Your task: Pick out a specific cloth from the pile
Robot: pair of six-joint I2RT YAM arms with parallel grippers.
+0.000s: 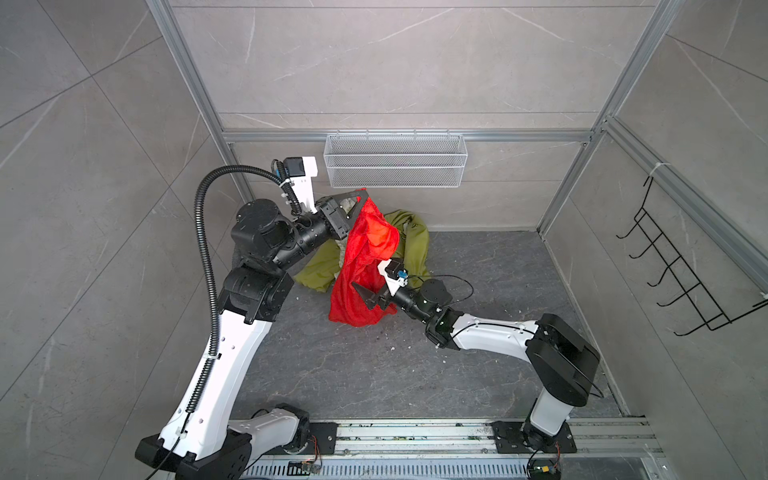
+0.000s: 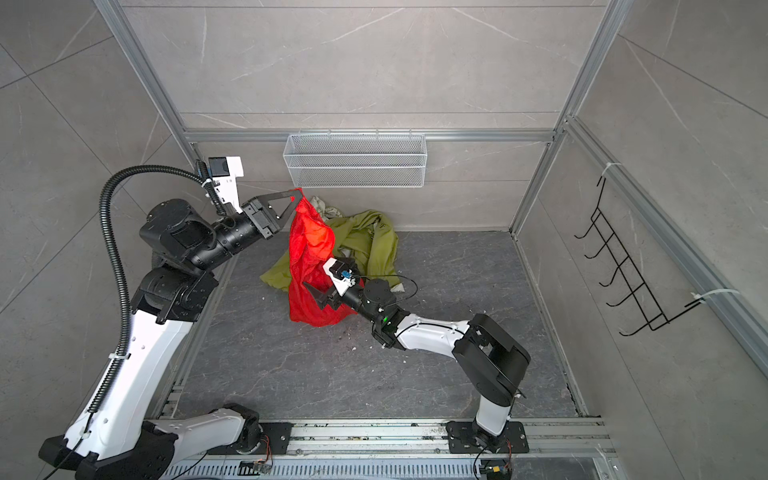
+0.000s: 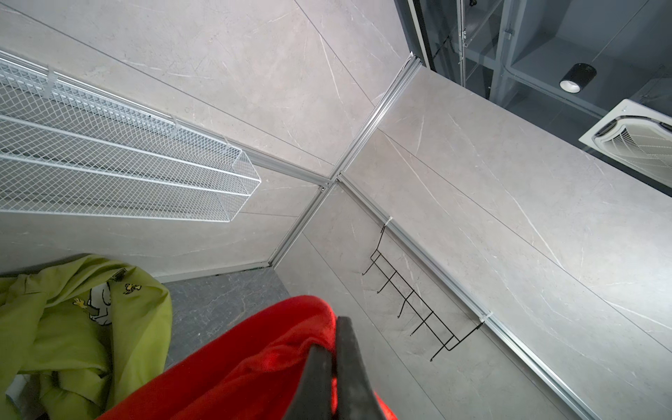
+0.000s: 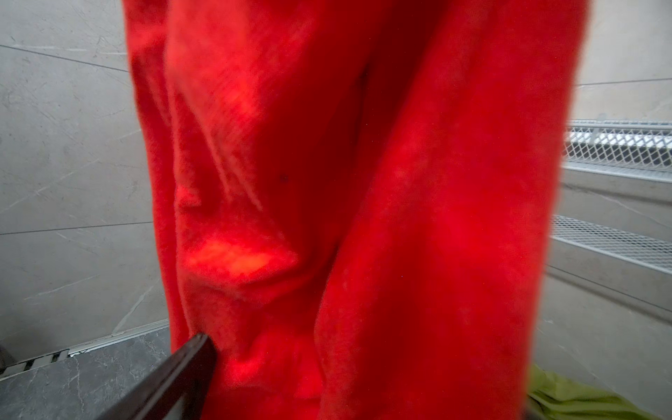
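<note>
The red cloth (image 1: pixel 365 266) (image 2: pixel 309 266) hangs as a long fold from my left gripper (image 1: pixel 365 195) (image 2: pixel 296 193), which is raised near the back wall and shut on its top corner (image 3: pixel 291 349). The cloth's lower end reaches the dark floor. My right gripper (image 1: pixel 365 297) (image 2: pixel 316 297) is low against the hanging cloth with its jaws wide apart and red fabric between them. Only one of its fingers (image 4: pixel 189 363) shows; the cloth (image 4: pixel 363 182) hides the second. The pile (image 1: pixel 411 237) (image 2: pixel 370 241) lies behind, mostly olive-green cloth (image 3: pixel 91 327) with a white floral piece (image 2: pixel 320 205).
A white wire-mesh basket (image 1: pixel 395 160) (image 2: pixel 355 160) hangs on the back wall just above the left gripper. A black hook rack (image 1: pixel 681 274) is on the right wall. Small white crumbs dot the floor (image 1: pixel 390 345). The arms' base rail (image 1: pixel 415 436) runs along the front.
</note>
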